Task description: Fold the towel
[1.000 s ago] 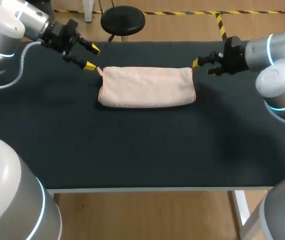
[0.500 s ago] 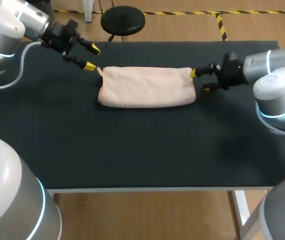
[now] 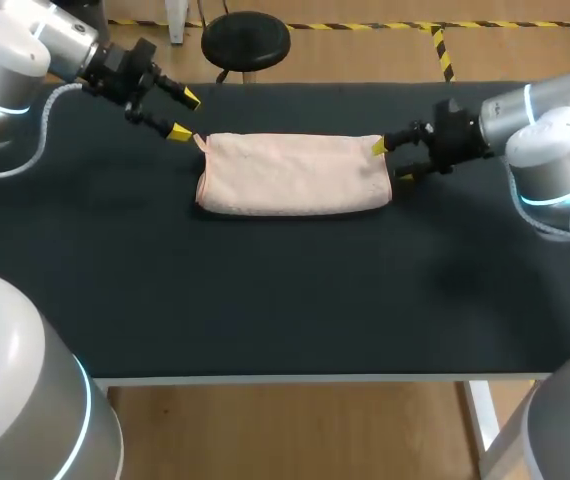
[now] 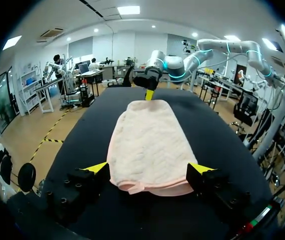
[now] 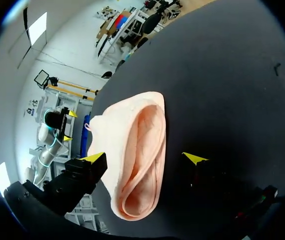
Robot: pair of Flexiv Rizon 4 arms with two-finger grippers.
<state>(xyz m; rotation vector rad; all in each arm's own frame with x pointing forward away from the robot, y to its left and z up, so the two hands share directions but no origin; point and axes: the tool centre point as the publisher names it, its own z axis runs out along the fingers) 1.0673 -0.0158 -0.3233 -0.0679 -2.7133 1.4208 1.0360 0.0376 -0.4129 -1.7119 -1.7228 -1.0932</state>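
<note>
A pale pink towel (image 3: pixel 295 173) lies folded into a long strip across the far middle of the black table (image 3: pixel 265 300). My left gripper (image 3: pixel 183 115) hangs open just off the towel's far left corner, one yellow tip near the small loop there. In the left wrist view the towel (image 4: pixel 150 145) runs ahead from between the spread fingers of the left gripper (image 4: pixel 148 169). My right gripper (image 3: pixel 390 163) is open at the towel's right end. In the right wrist view the rolled end of the towel (image 5: pixel 132 150) sits between the wide fingers of the right gripper (image 5: pixel 145 158).
Bare black tabletop stretches from the towel to the front edge (image 3: pixel 295 378) and out to both sides. Nothing else lies on the table.
My right gripper has moved left and lower, up to the towel's right end, still open. The left arm and the towel have not moved.
</note>
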